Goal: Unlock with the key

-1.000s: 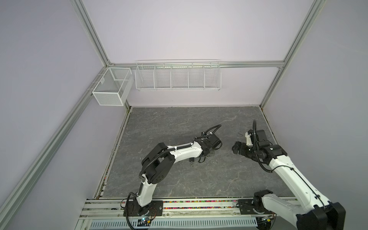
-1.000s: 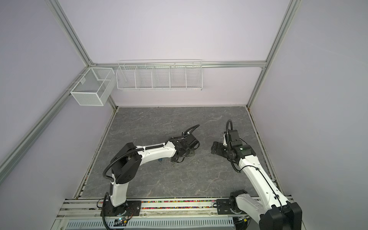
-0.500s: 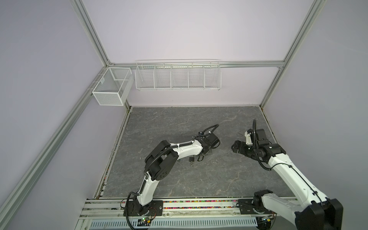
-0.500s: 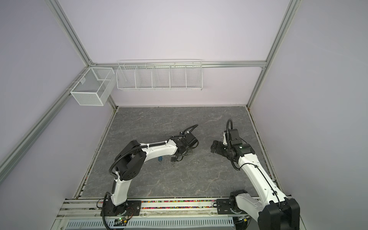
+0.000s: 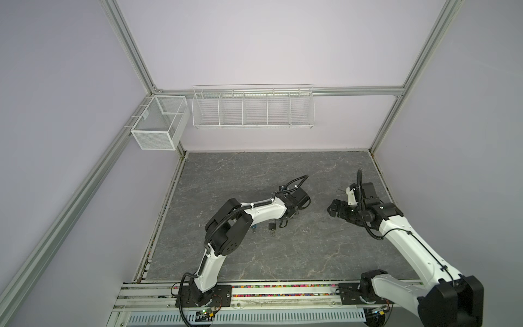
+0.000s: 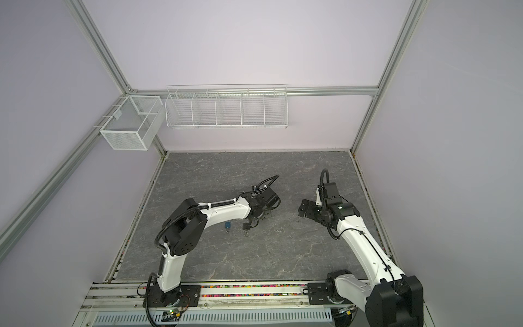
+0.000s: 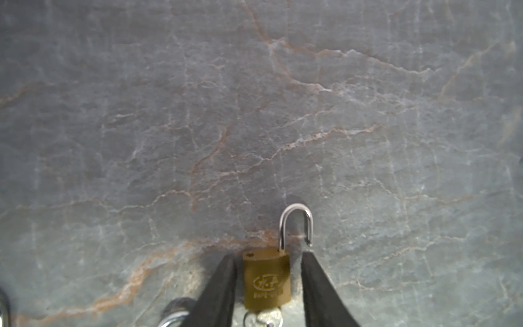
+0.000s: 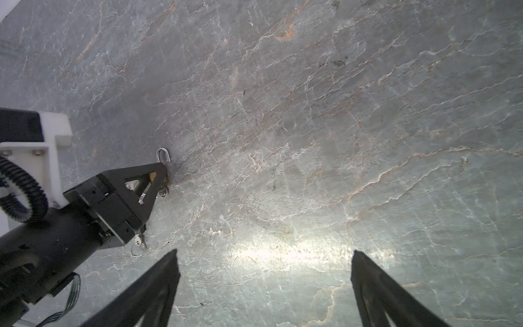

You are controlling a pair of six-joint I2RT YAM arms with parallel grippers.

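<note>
The left gripper (image 7: pixel 268 254) stood apart around the lock (image 7: pixel 267 280) lying on the surface (image 7: pixel 254 113), key (image 7: pixel 263 318) at its base. One finger (image 7: pixel 314 277) lay just beside the open shackle (image 7: pixel 297 220), so pulling away could drag the lock. The right gripper (image 8: pixel 264 252) hung wide apart, empty.

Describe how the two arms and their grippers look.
The left arm and right arm have white shells with black joints and black bases. A black corrugated cable loops at each wrist. The left gripper and right gripper have matte black fingers that taper to triangular points.
</note>
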